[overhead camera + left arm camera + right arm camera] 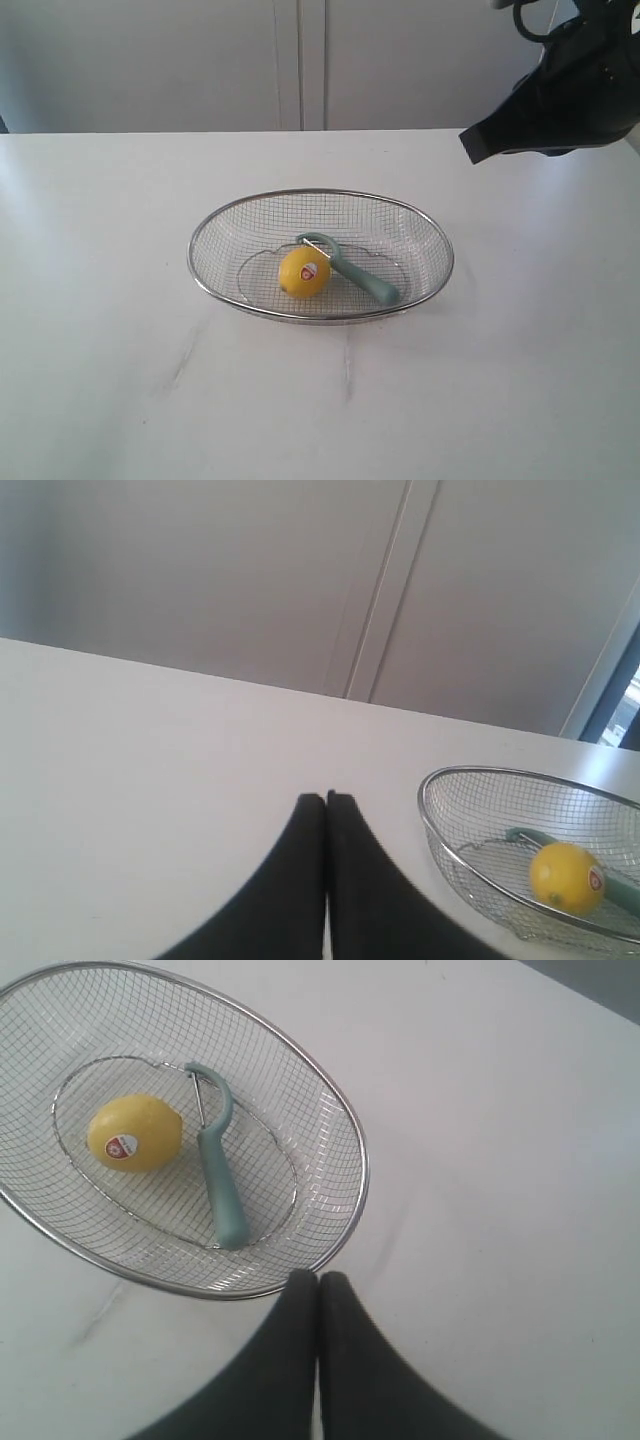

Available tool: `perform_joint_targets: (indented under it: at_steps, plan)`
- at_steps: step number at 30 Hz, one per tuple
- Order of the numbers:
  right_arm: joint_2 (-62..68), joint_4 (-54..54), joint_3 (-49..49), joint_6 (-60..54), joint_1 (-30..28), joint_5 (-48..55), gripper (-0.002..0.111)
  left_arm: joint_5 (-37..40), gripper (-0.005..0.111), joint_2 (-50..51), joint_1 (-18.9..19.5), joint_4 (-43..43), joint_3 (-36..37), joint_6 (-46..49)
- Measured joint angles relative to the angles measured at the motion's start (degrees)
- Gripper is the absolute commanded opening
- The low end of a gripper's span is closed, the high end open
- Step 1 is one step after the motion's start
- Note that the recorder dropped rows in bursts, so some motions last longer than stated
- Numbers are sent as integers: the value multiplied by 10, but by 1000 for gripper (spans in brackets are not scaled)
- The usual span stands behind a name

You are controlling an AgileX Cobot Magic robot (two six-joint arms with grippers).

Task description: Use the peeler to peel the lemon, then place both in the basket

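Nearest the exterior camera it's just white table (120,400), with a couple of faint grey scuffs (185,350) on it. The top runs wide on every side of the basket (320,317), so there's plenty of flat surface around it, and the table's far edge sits well behind it.

The basket is roughly mid-table. Inside there's one lemon (304,272), sticker facing up and toward the camera, and one peeler (365,280). The peeler lies flat on the mesh floor with its curved head just beside the lemon and its handle pointing at the near right wall.

Further back, the right gripper (319,1278) hangs in the air past the basket's right end, fingers pressed together with nothing between them. The left gripper (326,798) only shows in its own wrist view: it's also pinched together on nothing, over bare table, apart from the basket.

Behind everything is a pale panelled wall (150,60) with a vertical seam.

Count: one basket, one lemon, one peeler, two grippers.
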Motion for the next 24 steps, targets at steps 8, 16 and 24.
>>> perform_joint_targets:
  at_steps: [8,16,24]
  plan:
    - [0,0,0,0,0,0,0,17,0,0,0,-2,0,-3]
    - [0,0,0,0,0,0,0,27,0,0,0,73,0,-77]
    - [0,0,0,0,0,0,0,154,0,0,0,553,1,-395]
